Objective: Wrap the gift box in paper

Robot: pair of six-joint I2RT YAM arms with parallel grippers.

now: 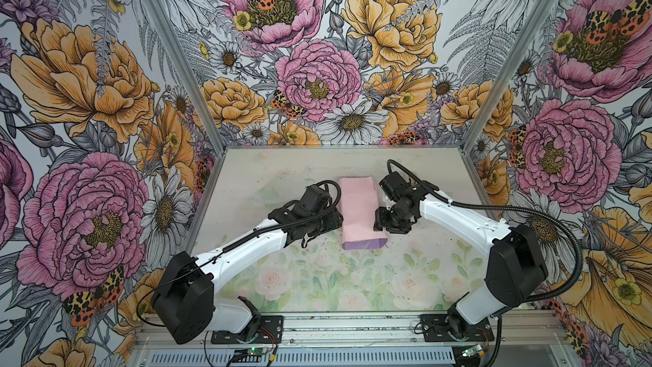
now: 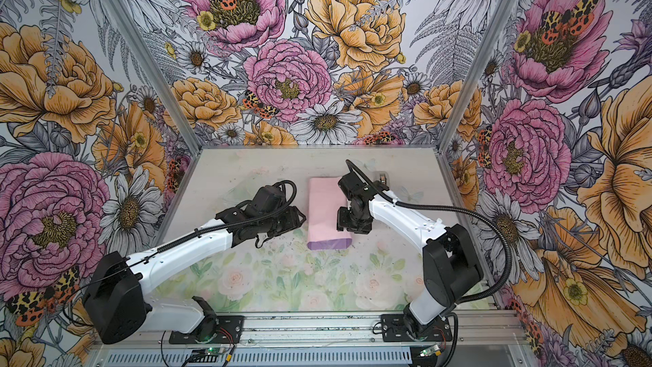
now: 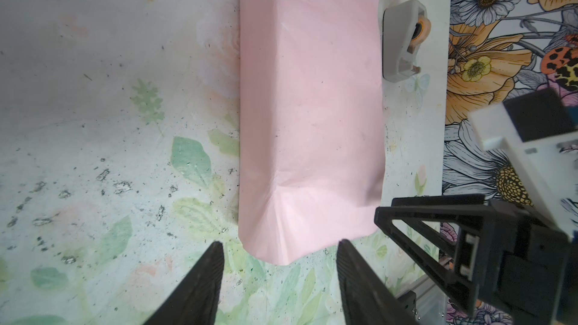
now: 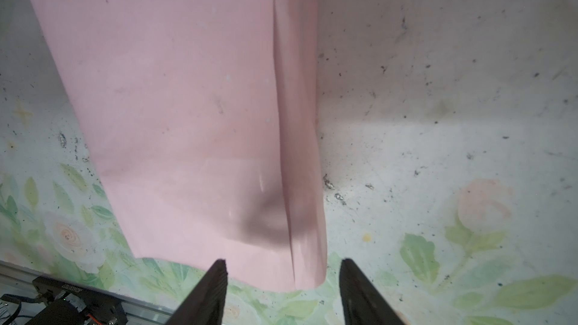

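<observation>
- Paper (image 1: 358, 211): folded into 1 long packet, pale pink outward, with a lilac strip at its near end. It lies flat on the table (image 1: 310, 277).
- Left tool (image 3: 280, 243): jaws parted, gripping nothing, at the paper's left side.
- Right tool (image 4: 282, 261): jaws parted, gripping nothing, at the paper's right side by the overlapped seam.
- Grey tape dispenser (image 3: 398, 42): just beside the paper's far end.

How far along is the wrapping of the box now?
Done: the paper is folded into a long tube with an overlap seam; the box is hidden, presumably inside. In hand: nothing; the left gripper and right gripper are open at its near end. To do: that end gapes lilac, unfolded; the tape dispenser stands beside.
</observation>
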